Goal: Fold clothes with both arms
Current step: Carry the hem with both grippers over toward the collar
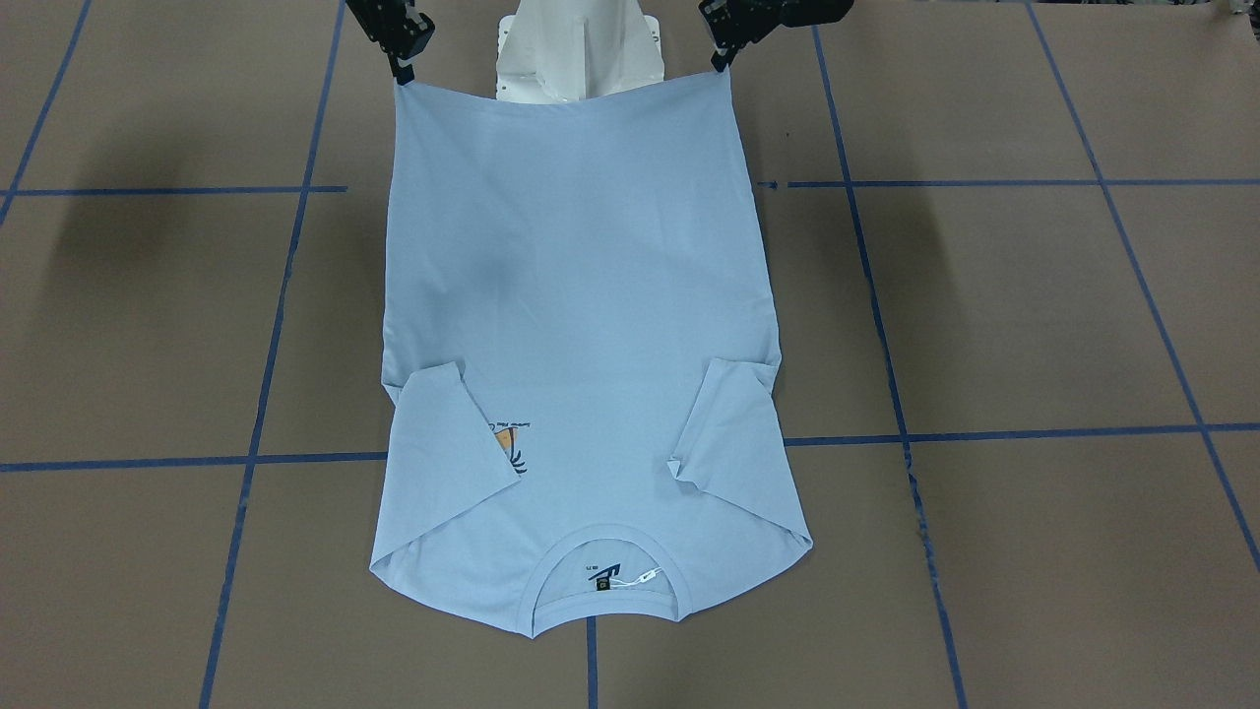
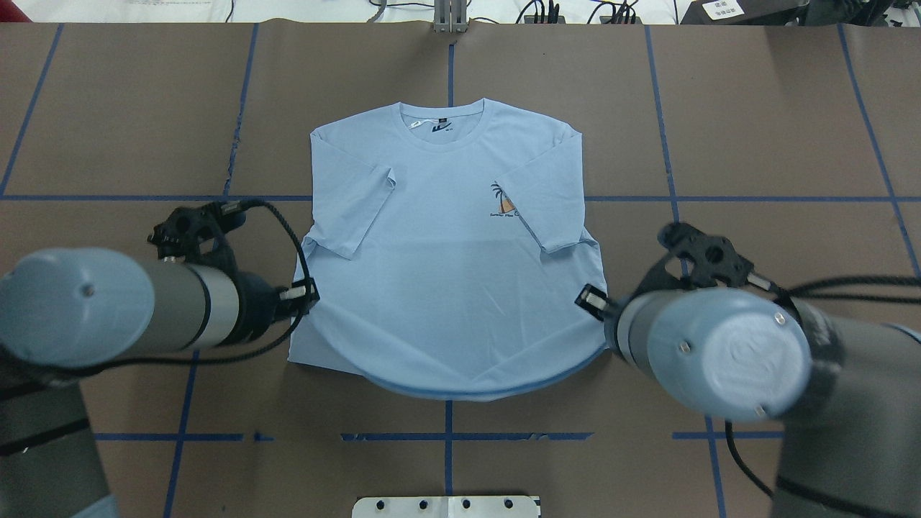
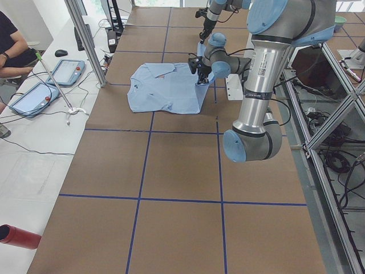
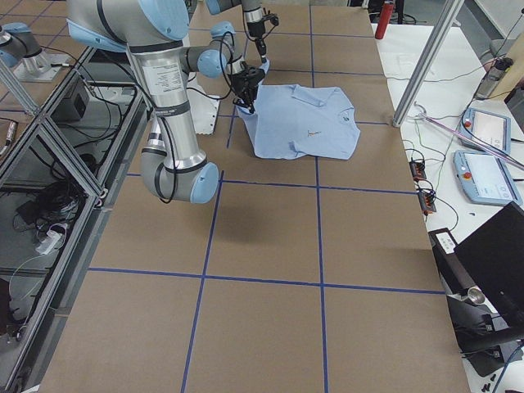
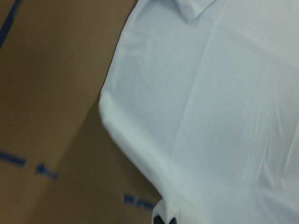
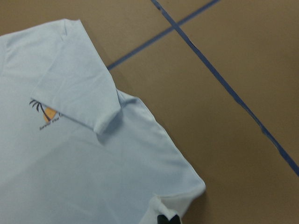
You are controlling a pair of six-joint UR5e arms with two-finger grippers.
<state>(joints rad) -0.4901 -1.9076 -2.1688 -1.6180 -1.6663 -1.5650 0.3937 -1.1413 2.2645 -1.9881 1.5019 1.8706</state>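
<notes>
Table (image 1: pixel 1034 315): brown sheet, blue tape grid. One T-shirt (image 1: pixel 581 295) flat between grippers, two sleeves (image 1: pixel 448 433) folded inward, collar (image 1: pixel 605 551) at end far from both. Left gripper (image 1: pixel 723 65), right gripper (image 1: pixel 402 73): each pinching one hem corner, hem held off table. Side bench (image 3: pixel 34 148): two tablets (image 3: pixel 67 71), one seated person (image 3: pixel 11 40).

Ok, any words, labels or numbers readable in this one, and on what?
None reads clearly.
On the light blue short-sleeved T-shirt, the script line under the palm-tree print: blurred.
Its dark neck label: too small.
On the left grey arm, the white sticker: too small.
</notes>
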